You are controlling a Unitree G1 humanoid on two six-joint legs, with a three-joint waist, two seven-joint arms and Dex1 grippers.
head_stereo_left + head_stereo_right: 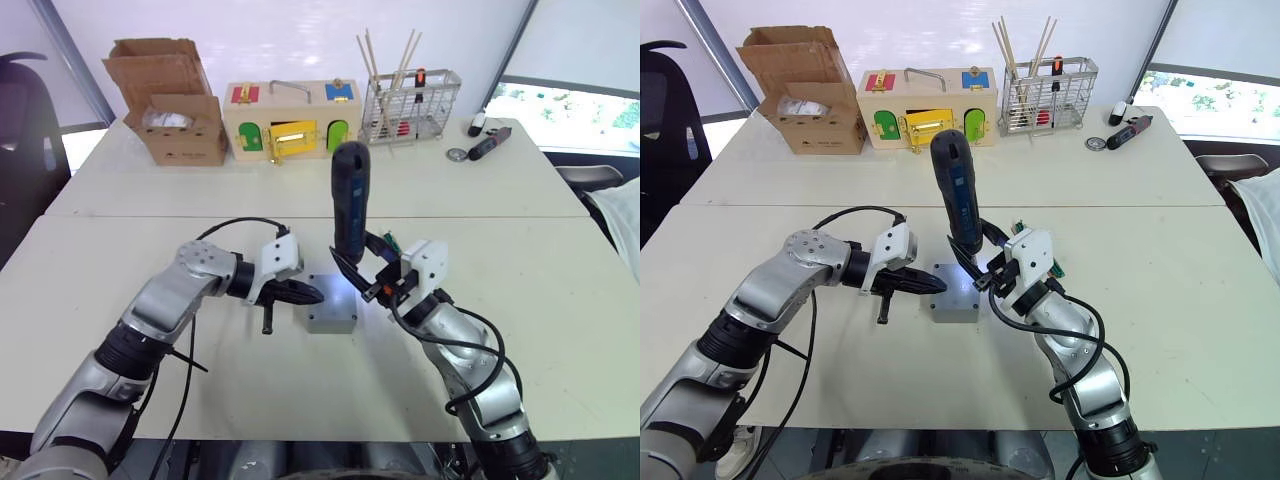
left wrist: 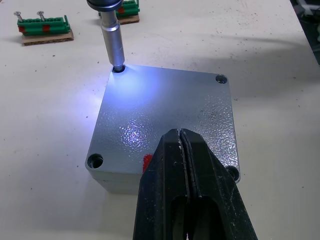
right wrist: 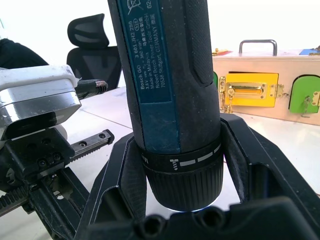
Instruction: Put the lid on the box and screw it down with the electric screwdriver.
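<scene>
1. While the right gripper [image 1: 358, 276] clamps the electric screwdriver [image 1: 349, 200] upright, its bit sits in a corner hole of the lid [image 2: 165, 117].
2. Fingers together, the left gripper [image 1: 308, 295] touches the lid's edge.
3. Lid rests on the box [image 2: 112, 181], mid-table [image 1: 560, 300].

Lid [image 2: 165, 117]: speckled grey, white glare at far corner. Box [image 2: 117, 179]: grey, red mark. Electric screwdriver [image 1: 349, 205]: dark blue-black, silver bit. Surface [image 1: 520, 330]: off-white.

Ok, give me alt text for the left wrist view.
The electric screwdriver has its bit in a corner hole of the lid, lit white, on the box. The left gripper, shut, rests on the lid's near edge.
</scene>
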